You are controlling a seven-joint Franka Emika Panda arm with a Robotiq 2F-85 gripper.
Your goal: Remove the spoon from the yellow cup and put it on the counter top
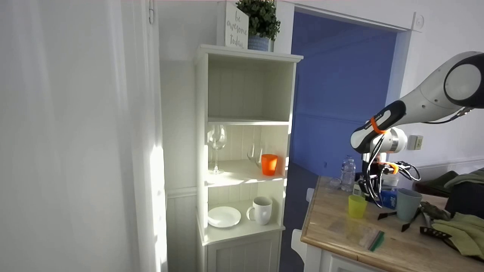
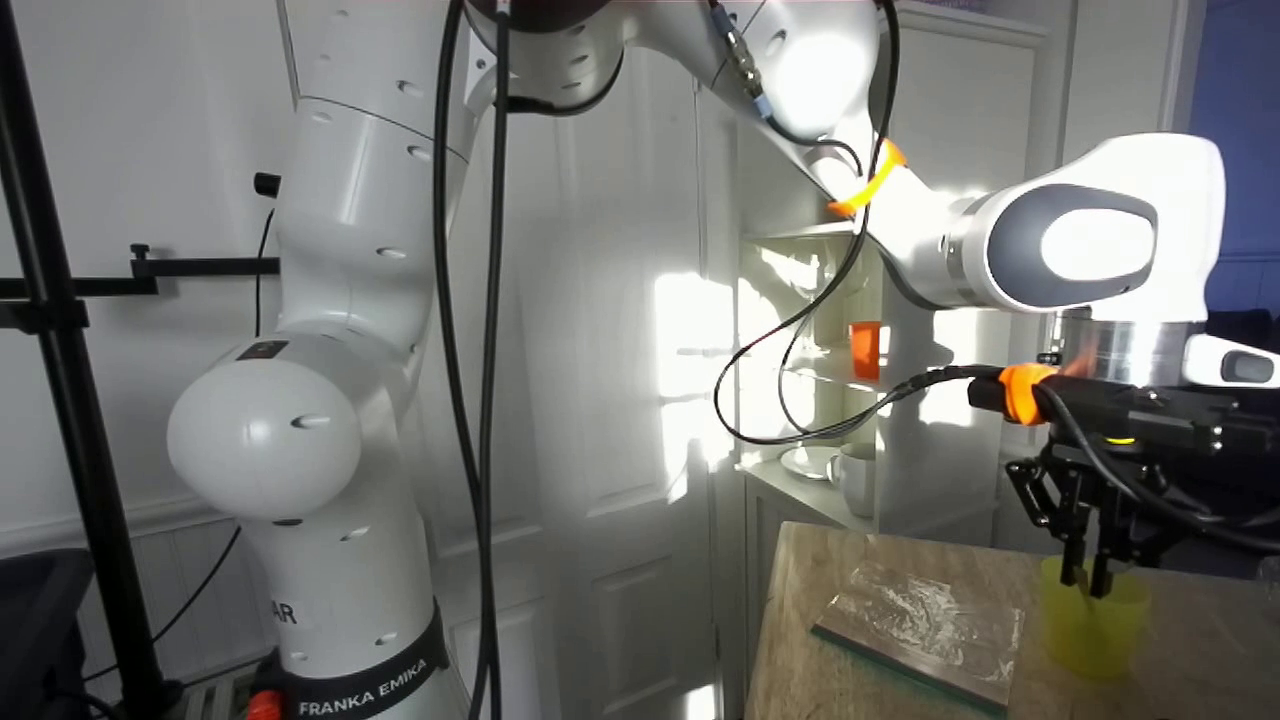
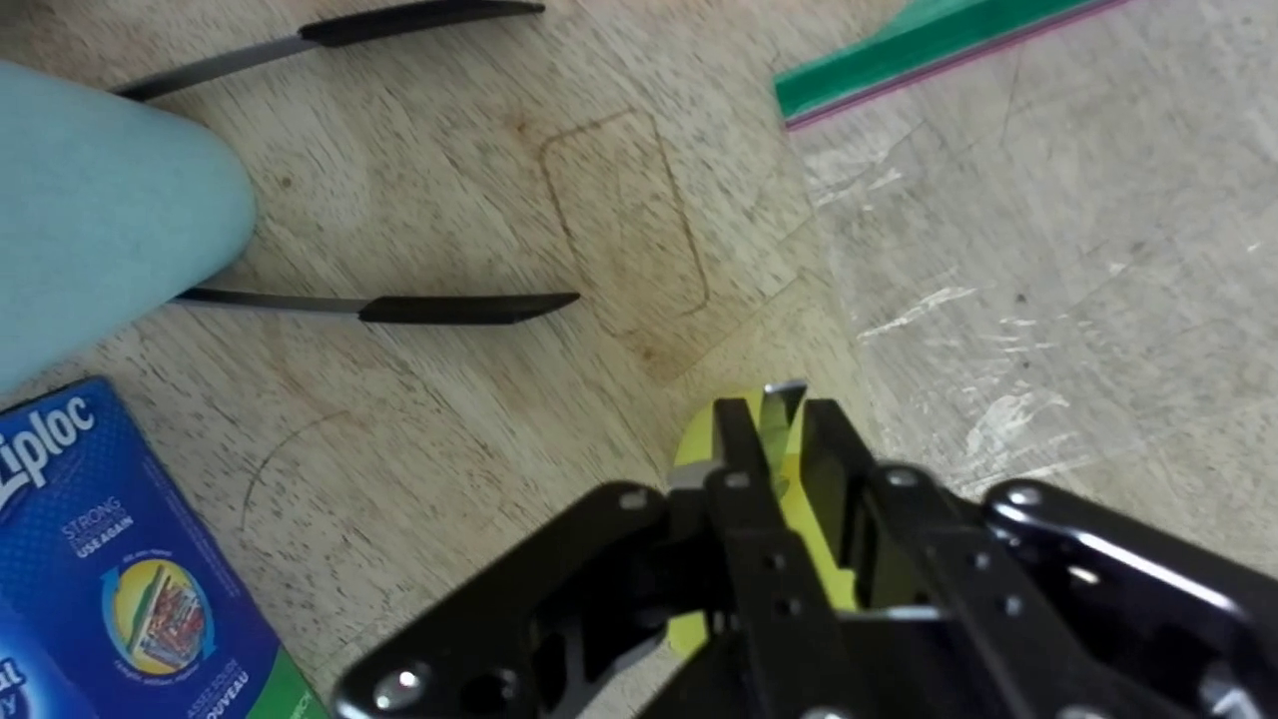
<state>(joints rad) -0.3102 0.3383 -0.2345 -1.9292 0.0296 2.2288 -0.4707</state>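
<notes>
The yellow cup stands upright on the wooden counter top. It also shows in an exterior view and in the wrist view. The spoon stands in the cup. Only its metal handle's upper part shows, leaning slightly; its lower end is hidden. My gripper is over the cup, pointing down, its fingertips at the rim. The fingers are narrowly apart, one on each side of the handle, with a gap visible. In an exterior view, the gripper shows a slim gap between its fingers.
A clear zip bag lies flat beside the cup. A blue Ziploc box, a grey-blue cup and black-handled utensils are nearby. A water bottle stands behind. A white shelf holds dishes.
</notes>
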